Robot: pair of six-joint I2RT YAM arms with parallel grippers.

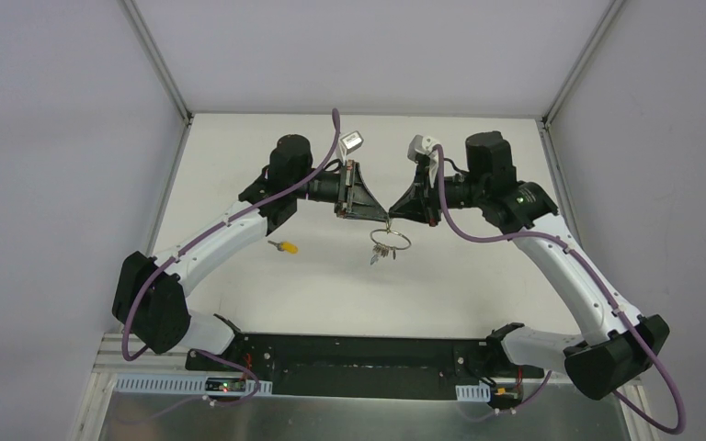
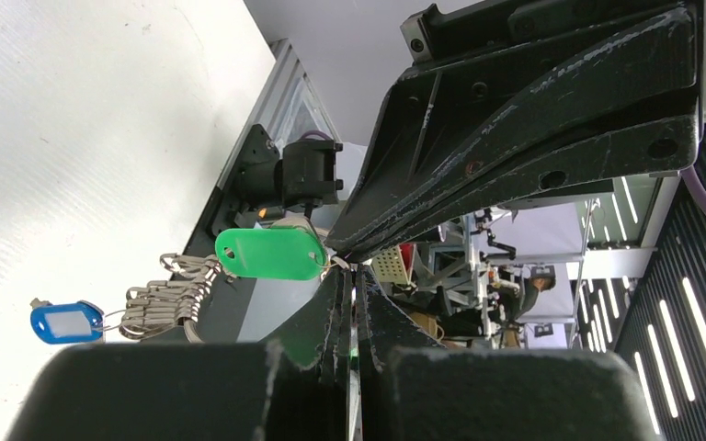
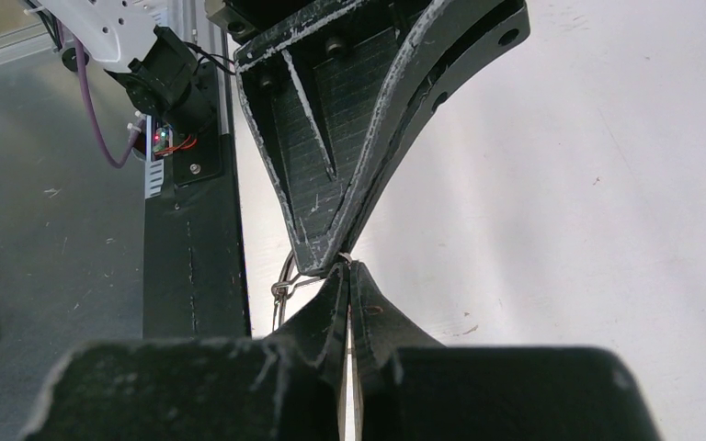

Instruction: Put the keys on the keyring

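Keyring (image 1: 392,241): judged light, stiff, slippery; best pinched on bare wire.
Left gripper (image 2: 353,276): jaws were closed on it.
Right gripper (image 3: 347,268): likewise closed.
Yellow-headed key (image 1: 284,245): lay toward worktop's left edge.

White-topped bench boxed in by plain pale panels

The matte white table (image 1: 478,285) is closed off by a grey-lavender panel on the left (image 1: 55,138), another at the back (image 1: 368,46) and a third on the right (image 1: 671,129), joined at the far corners by slim aluminium posts (image 1: 158,57). A brushed metal sheet (image 1: 331,421) runs along the near edge. Past the bench, the left wrist view shows a blurred workroom with cluttered benches (image 2: 478,266) under a dark slatted ceiling with bright strip lights (image 2: 699,303).
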